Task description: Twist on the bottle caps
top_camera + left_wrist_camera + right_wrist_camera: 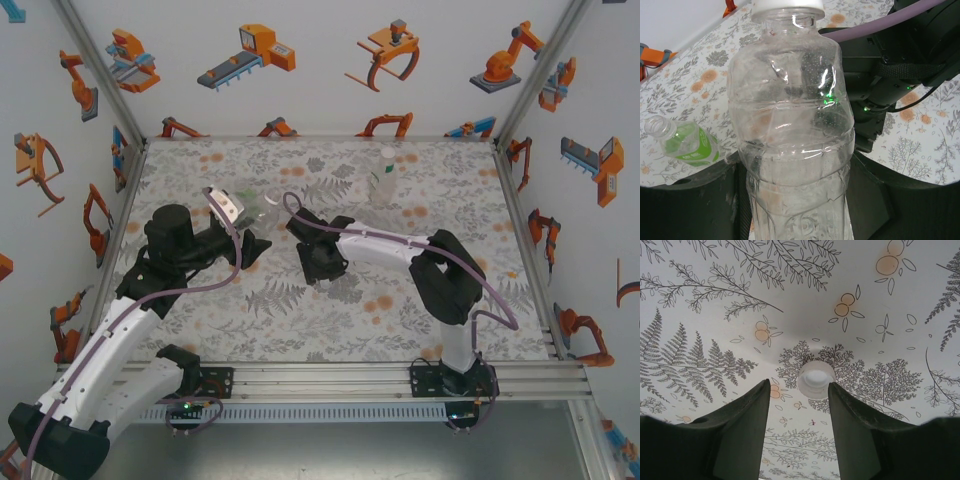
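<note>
My left gripper (797, 200) is shut on a clear bottle (790, 125), its dark fingers pressed against the lower body on both sides. A white bottle cap (787, 6) sits on that bottle's neck. A green-labelled bottle (687, 145) stands on the table to its left with an open neck. In the right wrist view another white cap (815, 379) lies open side up on the table, just past my right gripper (799, 386) and close to the right fingertip. That gripper is open and holds nothing. From above, the right gripper (325, 266) points down at mid-table.
The green-labelled bottle (383, 182) stands upright near the back of the table with no cap on it. The flower-patterned table (440, 210) has aluminium rails along its edges, and printed walls enclose three sides. The two arms reach toward each other at the table's centre.
</note>
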Motion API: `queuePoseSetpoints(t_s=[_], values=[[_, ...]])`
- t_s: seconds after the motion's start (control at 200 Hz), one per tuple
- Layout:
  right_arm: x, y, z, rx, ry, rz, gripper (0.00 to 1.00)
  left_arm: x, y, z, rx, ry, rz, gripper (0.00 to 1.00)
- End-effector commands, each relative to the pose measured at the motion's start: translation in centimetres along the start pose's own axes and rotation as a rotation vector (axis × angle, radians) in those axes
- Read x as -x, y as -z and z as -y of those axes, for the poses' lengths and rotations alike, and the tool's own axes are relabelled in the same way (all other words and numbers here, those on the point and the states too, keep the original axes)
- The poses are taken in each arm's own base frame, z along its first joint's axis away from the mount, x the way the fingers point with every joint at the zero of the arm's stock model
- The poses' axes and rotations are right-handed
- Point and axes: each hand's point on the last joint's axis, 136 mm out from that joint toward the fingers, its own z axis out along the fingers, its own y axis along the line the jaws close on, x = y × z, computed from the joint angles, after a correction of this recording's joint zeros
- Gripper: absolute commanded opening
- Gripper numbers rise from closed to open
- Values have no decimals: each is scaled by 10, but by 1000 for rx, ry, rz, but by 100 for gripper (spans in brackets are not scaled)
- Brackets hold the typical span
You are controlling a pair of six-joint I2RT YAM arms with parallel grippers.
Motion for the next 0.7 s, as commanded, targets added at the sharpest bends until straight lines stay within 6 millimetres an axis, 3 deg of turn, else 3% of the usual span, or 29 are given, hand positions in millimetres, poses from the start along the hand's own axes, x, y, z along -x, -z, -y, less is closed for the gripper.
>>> queuePoseSetpoints(t_s=[0.0,0.696], values=[[-1,1,0,-34,30,-12,48,14,5,2,-9,-10,46,11],[0,3,3,-71,60,-6,49,13,4,1,-9,-8,43,11]])
